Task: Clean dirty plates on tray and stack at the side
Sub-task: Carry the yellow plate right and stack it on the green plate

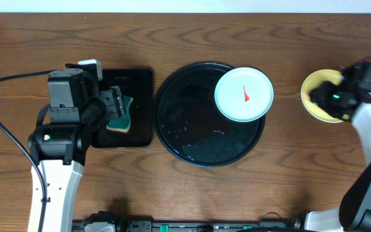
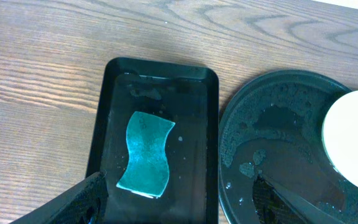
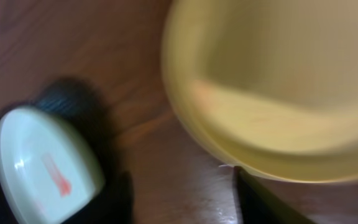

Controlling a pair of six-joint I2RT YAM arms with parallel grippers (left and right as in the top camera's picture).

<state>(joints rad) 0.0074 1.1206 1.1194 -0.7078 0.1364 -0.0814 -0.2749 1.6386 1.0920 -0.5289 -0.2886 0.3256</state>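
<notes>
The round black tray (image 1: 172, 129) is wet and holds one mint-blue plate (image 1: 244, 95) with a red streak at its upper right. A yellow bowl (image 1: 314, 87) sits on the bare wood to the right of the tray. A second mint-blue plate is not in view. My right gripper (image 1: 332, 98) is over the yellow bowl. In the blurred right wrist view it is open (image 3: 182, 199) and empty, with the yellow bowl (image 3: 272, 81) just ahead and the streaked plate (image 3: 42, 162) to the left. My left gripper (image 2: 179, 199) is open above a teal sponge (image 2: 145, 154).
The sponge (image 1: 120, 116) lies in a small rectangular black tray (image 1: 140, 80) left of the round tray (image 2: 278, 143). The left arm's cable runs across the table's left side (image 1: 5, 129). Wood tabletop lies behind and in front of the trays.
</notes>
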